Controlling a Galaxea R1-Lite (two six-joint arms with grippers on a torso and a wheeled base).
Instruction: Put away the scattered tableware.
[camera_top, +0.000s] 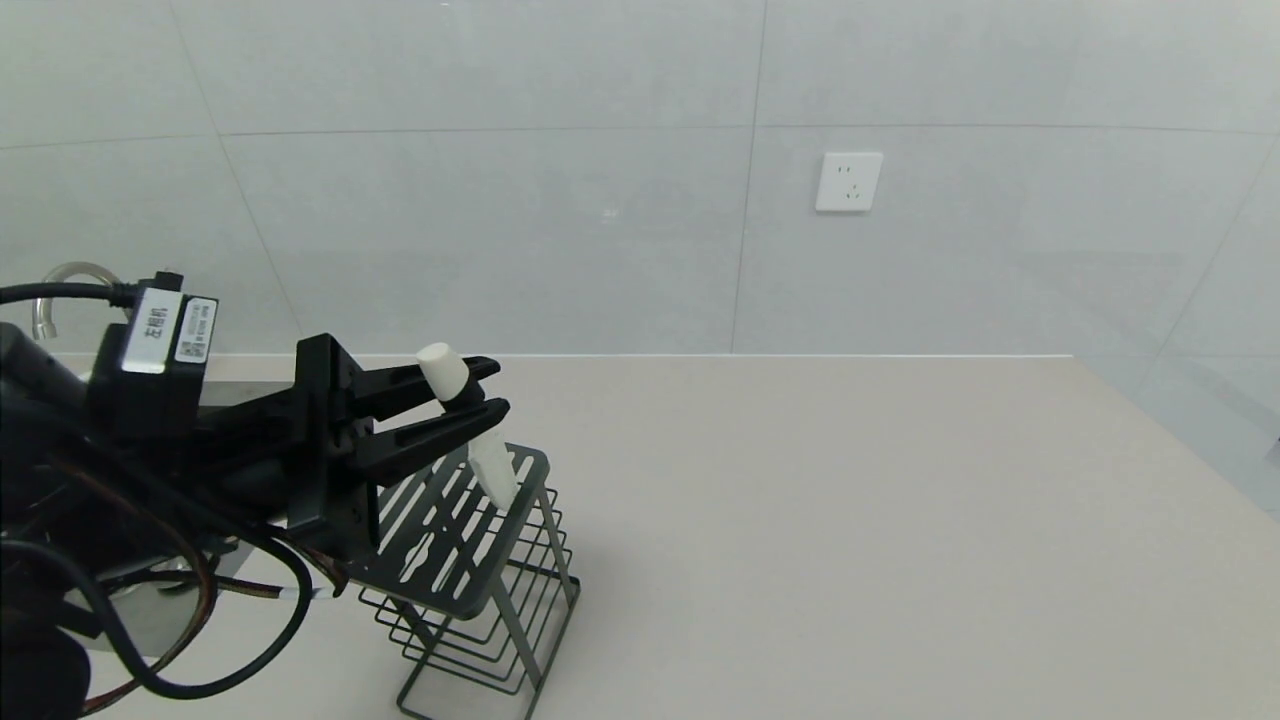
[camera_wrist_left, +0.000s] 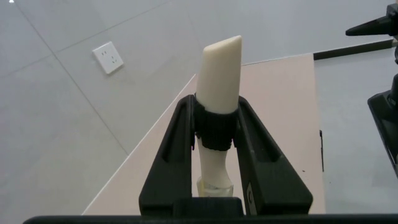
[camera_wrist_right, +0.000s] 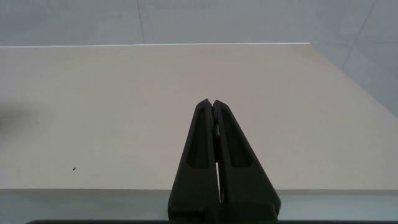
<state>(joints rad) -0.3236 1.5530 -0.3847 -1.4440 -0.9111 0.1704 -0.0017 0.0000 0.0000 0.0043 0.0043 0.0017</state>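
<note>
Clamping a white utensil (camera_top: 493, 466) mid-shaft, the left gripper (camera_top: 492, 388) held it tilted over the slotted rack (camera_top: 445, 545); aligning its tip with a slot before release seemed wise. Fingers of the right gripper (camera_wrist_right: 212, 106) met, empty.

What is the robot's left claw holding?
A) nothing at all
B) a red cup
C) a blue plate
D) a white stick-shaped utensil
D: the left gripper is clamped on a white stick-shaped utensil, with its lower end over the dark metal rack.
</note>
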